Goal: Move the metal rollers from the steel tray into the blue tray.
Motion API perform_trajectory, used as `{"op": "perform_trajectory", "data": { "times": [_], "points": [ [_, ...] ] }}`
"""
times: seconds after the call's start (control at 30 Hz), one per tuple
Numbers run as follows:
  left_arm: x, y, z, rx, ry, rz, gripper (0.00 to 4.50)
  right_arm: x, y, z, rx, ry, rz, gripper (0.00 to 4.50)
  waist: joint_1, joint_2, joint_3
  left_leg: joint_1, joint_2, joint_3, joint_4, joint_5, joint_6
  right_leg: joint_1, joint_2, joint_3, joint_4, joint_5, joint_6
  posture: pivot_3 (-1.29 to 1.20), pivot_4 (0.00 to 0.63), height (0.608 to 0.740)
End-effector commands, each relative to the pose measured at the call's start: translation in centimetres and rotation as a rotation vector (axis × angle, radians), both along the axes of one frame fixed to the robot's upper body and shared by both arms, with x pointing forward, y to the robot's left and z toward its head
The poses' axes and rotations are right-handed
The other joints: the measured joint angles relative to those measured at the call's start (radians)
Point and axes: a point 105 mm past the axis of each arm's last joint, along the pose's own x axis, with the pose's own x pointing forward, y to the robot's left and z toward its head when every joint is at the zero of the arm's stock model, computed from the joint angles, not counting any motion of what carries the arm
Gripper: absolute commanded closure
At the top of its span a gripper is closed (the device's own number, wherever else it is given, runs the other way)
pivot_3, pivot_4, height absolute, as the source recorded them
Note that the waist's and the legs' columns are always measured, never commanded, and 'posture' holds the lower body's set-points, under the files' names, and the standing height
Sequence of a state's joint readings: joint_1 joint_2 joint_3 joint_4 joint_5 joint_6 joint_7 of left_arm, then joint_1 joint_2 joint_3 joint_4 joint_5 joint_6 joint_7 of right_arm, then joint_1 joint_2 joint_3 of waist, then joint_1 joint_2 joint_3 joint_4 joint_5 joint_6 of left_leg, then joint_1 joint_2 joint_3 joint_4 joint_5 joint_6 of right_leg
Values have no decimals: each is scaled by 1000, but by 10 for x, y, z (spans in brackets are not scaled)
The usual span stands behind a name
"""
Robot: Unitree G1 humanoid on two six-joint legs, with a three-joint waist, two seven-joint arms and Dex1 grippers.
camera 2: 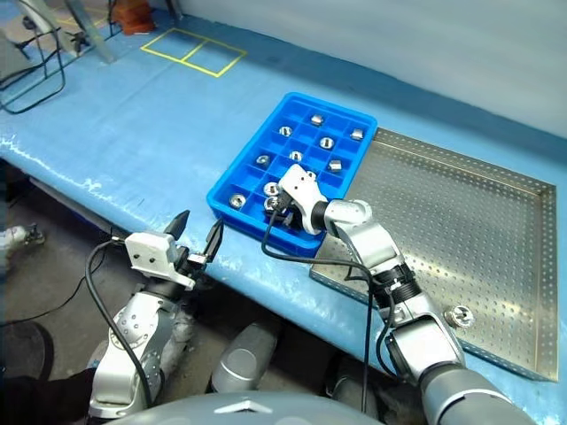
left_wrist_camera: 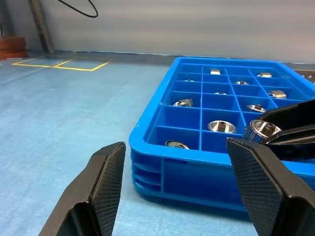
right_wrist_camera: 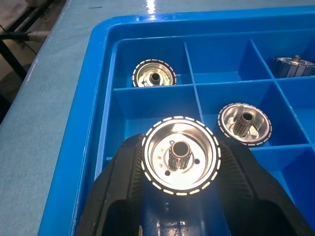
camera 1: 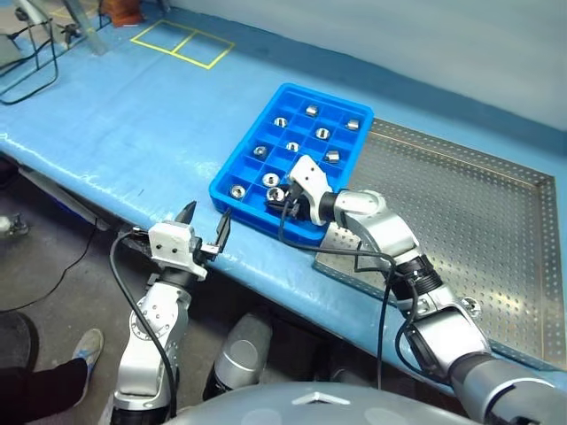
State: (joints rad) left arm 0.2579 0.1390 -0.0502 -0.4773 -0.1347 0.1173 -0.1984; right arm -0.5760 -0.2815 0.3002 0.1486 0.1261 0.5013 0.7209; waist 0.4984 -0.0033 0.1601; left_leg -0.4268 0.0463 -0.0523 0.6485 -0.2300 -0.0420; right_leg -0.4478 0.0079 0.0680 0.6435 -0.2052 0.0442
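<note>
**Roller held over blue tray, near corner**

Right hand: black fingers clamped on one shiny silver metal roller, hollow face toward the wrist camera, poised above the near-edge compartments of the bright blue plastic compartment tray. Cannot tell whether touching the tray floor.

Left hand: fingers spread apart, holding nothing; hovering at the worktop's near edge, just beside the blue tray's near corner, not touching.

Blue tray: resting on the blue-covered worktop, one long side against the steel tray. Further metal rollers lying singly in compartments, among them one in the near corner cell, one in the cell beyond the held roller, one near the far edge.

Large shallow grey perforated steel tray: to the right of the blue tray, low rims. One metal roller remaining near its front rim, well apart from the blue tray.

Yellow tape rectangle: marked on the worktop's far left.
</note>
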Motion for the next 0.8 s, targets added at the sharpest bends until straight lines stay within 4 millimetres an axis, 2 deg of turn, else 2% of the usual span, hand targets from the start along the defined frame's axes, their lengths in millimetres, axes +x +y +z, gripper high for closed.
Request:
{"op": "perform_trajectory", "data": {
  "times": [0.03, 0.53, 0.67, 0.7, 0.8],
  "points": [
    [0, -5, 14, -5, -58, -21, 888, 6, -4, 18, 25, -53, -19, 2783, 7, 0, 0, 0, 0, 0, 0, 0, 0, 0, 0, 0, 0, 0, 0, 549, 150, 740],
    [2, -7, 14, -2, -57, -34, 888, -7, -25, 7, -94, 36, 33, 2783, 38, 0, 0, -1, 1, 0, 1, 0, -2, 0, 0, -2, 0, 0, 0, 534, 150, 740],
    [3, -8, 14, -3, -57, -38, 888, -10, -24, 3, -102, 56, 41, 2783, 38, 0, -1, -1, 1, 0, 2, 0, -2, 0, 0, -2, 0, 0, 0, 530, 150, 740],
    [3, -8, 14, -2, -57, -39, 888, -11, -23, 2, -101, 57, 42, 2223, 38, 0, -1, -1, 1, 0, 2, 0, -2, 0, 0, -3, 0, 0, 0, 530, 150, 740],
    [4, -9, 14, -2, -59, -43, 888, -6, -22, 7, -78, 23, -3, 1422, 37, -1, -1, 0, 1, 0, 2, 0, -2, 0, 0, -3, 0, 0, 0, 500, 150, 740]
  ]
}}
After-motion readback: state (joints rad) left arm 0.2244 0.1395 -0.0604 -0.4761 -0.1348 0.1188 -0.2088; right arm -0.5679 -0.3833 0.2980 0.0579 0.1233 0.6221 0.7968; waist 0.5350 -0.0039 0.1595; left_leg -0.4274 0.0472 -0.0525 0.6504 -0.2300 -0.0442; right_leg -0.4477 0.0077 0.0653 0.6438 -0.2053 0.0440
